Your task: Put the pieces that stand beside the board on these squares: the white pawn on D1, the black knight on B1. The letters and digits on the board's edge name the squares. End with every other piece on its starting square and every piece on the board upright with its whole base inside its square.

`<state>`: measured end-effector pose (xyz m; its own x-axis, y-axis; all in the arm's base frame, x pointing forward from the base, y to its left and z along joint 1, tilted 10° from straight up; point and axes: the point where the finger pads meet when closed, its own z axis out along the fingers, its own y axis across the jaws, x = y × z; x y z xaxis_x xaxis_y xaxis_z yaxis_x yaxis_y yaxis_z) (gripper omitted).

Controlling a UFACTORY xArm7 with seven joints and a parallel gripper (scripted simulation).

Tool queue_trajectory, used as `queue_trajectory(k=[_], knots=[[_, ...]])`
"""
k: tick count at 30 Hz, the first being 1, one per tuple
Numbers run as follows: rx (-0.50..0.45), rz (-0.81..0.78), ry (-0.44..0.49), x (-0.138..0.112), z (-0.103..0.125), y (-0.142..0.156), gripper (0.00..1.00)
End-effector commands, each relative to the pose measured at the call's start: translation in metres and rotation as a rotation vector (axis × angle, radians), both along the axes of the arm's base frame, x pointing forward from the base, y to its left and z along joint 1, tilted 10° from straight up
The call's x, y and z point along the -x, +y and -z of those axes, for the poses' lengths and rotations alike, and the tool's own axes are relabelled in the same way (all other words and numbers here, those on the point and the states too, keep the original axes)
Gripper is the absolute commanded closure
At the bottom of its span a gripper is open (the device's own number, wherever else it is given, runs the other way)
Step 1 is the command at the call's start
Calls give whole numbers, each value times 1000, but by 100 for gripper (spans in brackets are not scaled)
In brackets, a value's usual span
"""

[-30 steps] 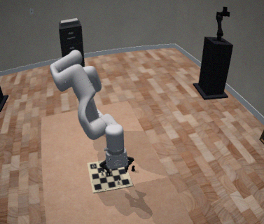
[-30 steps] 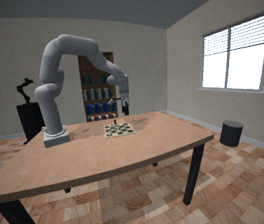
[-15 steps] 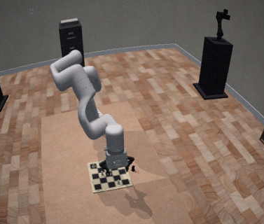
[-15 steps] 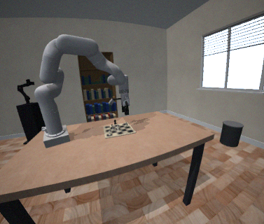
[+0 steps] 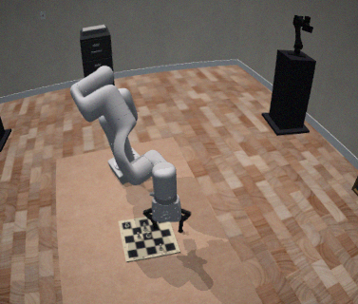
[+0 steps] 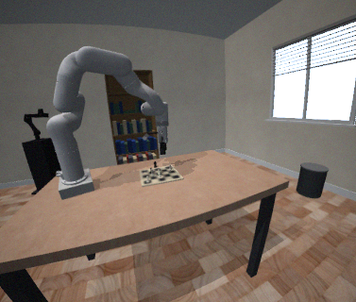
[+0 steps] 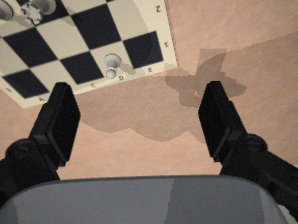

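Observation:
The chessboard lies on the table in front of the arm's base. In the wrist view a white pawn stands upright on a light square of the board, in the edge row by the letter D. A small black piece, the knight, stands on the table just off the board's right side; it is not in the wrist view. My gripper is open and empty. It hovers above the board's right side, well above the pawn.
Several other pieces stand on the board, among them white ones at the top left of the wrist view. The arm's base sits on the table to the left of the board in the exterior view.

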<state>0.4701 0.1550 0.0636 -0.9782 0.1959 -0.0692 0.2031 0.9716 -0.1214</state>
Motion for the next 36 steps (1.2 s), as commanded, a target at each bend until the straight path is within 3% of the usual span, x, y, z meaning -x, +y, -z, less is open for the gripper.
queue_trajectory(k=[1, 9, 13, 14, 36], knots=[[7, 229, -58, 17, 4, 22, 0], [-14, 601, -111, 54, 13, 53, 0], [-16, 627, -115, 56, 14, 55, 0], [-16, 627, -115, 56, 14, 55, 63], [-16, 627, -115, 56, 14, 55, 63]])
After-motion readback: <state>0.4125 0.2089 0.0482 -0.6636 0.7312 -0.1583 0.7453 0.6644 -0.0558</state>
